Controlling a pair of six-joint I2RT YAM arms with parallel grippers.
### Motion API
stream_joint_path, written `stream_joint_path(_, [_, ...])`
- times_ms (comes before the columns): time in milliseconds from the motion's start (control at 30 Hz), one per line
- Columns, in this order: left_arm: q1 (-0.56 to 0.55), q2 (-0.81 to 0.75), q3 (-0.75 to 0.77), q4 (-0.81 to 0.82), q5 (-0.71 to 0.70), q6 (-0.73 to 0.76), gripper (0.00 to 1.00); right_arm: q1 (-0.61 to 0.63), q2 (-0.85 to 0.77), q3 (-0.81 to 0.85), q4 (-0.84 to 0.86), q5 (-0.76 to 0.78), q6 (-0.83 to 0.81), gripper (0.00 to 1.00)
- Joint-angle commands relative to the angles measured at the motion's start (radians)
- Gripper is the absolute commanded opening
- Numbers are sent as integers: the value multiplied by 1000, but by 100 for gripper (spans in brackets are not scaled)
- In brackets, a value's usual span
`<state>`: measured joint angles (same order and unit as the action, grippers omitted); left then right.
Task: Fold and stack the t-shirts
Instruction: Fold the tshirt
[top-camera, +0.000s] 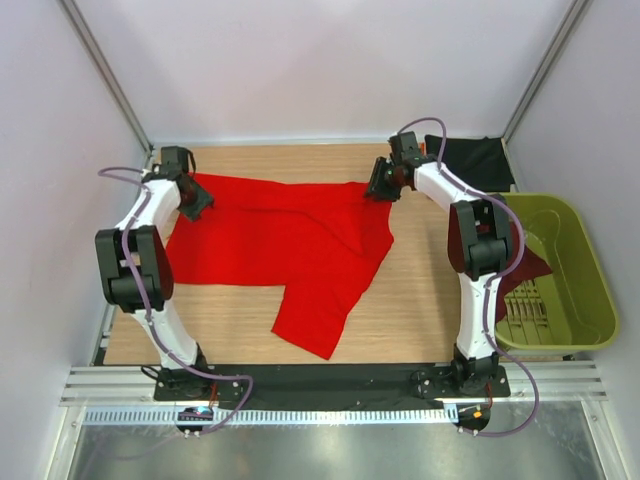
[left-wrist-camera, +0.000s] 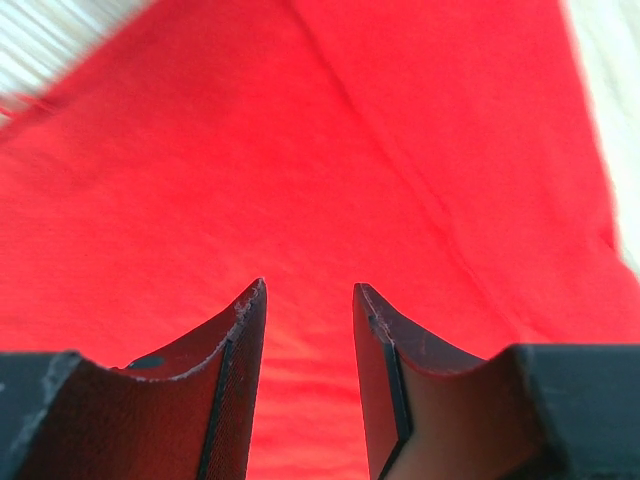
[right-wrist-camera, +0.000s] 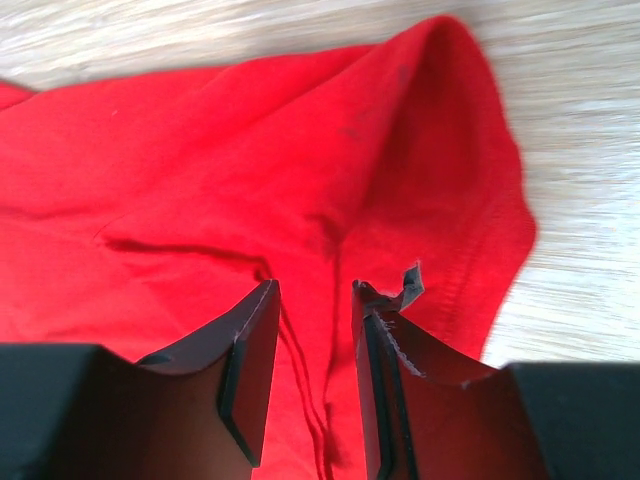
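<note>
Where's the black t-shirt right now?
In the top view, the black t-shirt lies at the far right corner of the table, right of the right gripper and beyond the basket.

t-shirt on table, basket to its right

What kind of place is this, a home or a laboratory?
Probably a laboratory robot cell: white panel walls enclose a wooden table, and two robot arms are mounted beside a metal rail.
</note>
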<state>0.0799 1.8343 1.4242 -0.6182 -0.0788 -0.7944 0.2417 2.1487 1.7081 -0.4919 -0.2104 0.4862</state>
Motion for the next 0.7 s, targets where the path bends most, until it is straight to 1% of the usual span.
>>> stream_joint_path(0, [46, 26, 4, 20, -26, 64, 41, 11, -21, -7, 30, -78, 11, 42])
stream_joint_path(233, [89, 71, -11, 24, -38, 104, 40, 60, -88, -48, -19, -75, -46, 41])
stream_joint_path(367, [113, 103, -4, 40, -30, 122, 40, 96, -85, -58, -40, -44, -92, 41])
stream_joint_path(433, [121, 121, 7, 44, -24, 133, 35, 108, -81, -62, -54, -40, -98, 41])
stream_joint_path(467, [124, 128, 8, 51, -18, 136, 33, 114, -82, -64, -63, -24, -112, 41])
stream_joint_path(567, [127, 152, 21, 52, -15, 149, 33, 142, -87, -67, -94, 32, -144, 41])
stream_joint_path(600, [127, 158, 22, 51, -16, 153, 33, 146, -87, -64, -126, 87, -165, 41])
stream_joint_path(667, [129, 174, 22, 49, -16, 159, 33, 162, -95, -70, -157, 104, -187, 41])
